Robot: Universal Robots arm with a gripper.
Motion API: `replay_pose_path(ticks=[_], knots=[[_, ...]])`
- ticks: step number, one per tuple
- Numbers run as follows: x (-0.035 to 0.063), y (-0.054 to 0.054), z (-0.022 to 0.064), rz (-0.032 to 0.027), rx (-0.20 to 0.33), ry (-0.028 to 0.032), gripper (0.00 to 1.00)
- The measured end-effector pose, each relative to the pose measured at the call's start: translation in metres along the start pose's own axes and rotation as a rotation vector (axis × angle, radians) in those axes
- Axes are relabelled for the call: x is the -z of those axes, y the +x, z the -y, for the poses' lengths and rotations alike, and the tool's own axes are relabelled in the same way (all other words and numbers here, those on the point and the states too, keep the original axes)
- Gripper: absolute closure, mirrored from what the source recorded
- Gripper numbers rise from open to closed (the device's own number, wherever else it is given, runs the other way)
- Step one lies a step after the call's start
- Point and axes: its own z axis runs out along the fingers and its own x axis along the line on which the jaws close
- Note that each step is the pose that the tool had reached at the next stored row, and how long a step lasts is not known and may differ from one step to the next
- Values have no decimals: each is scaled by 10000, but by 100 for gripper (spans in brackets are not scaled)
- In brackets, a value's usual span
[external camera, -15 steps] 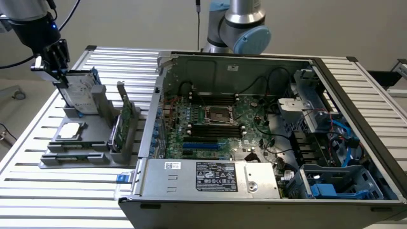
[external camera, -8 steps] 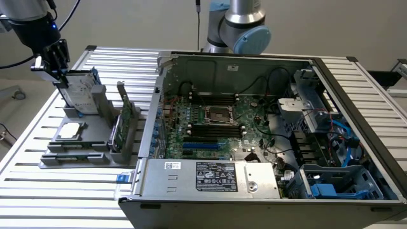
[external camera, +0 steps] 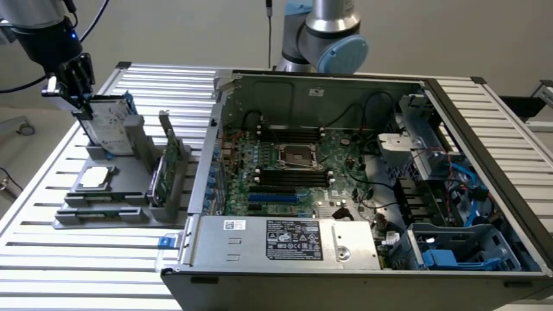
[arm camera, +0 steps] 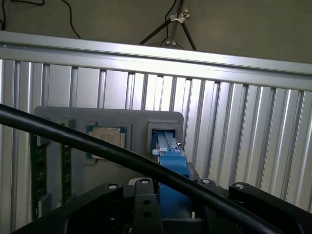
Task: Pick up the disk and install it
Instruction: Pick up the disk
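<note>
One Universal Robots arm ends in a black gripper [external camera: 79, 102] at the exterior view's upper left, right at the top edge of the disk [external camera: 112, 126], a flat silver-grey hard drive with a white printed label in a bright blue plastic carrier. The disk stands on edge in a slot of the grey plastic fixture block [external camera: 102, 217], leaning slightly, with its lower end in that slot. I cannot tell whether the gripper is clamped on the disk or merely set over it.

In the wrist view the disk's blue carrier [arm camera: 170, 168] runs from the fixture's slot toward the camera, and a thick black cable [arm camera: 97, 146] crosses in front of it.

On the same fixture [arm camera: 112, 117] a small square silver chip [external camera: 95, 176] [arm camera: 108, 139] lies flat just beside the disk. A thin green circuit card [external camera: 164, 170] stands upright in the side of the fixture nearer the computer.

The fixture rests on a table of ribbed aluminium slats [external camera: 78, 265] [arm camera: 234, 146]. Just beside it, to the exterior view's right, lies an open grey desktop computer case [external camera: 294, 91] with its green motherboard [external camera: 285, 175] exposed. A silver power supply box [external camera: 281, 240] sits along the case's near edge, and blue plastic drive bays [external camera: 449, 254] occupy its near right corner, well apart from the disk. The arm's grey and light blue base joint [external camera: 327, 35] rises behind the case.
</note>
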Motion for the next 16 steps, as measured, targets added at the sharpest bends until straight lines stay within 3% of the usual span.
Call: replay_pose_path(ticks=[3,9,16], knots=[[29,0,0,2,-11,-16,67],[147,0,-1,9,-41,-105,67],[141,1,14,11,-114,-108,67]])
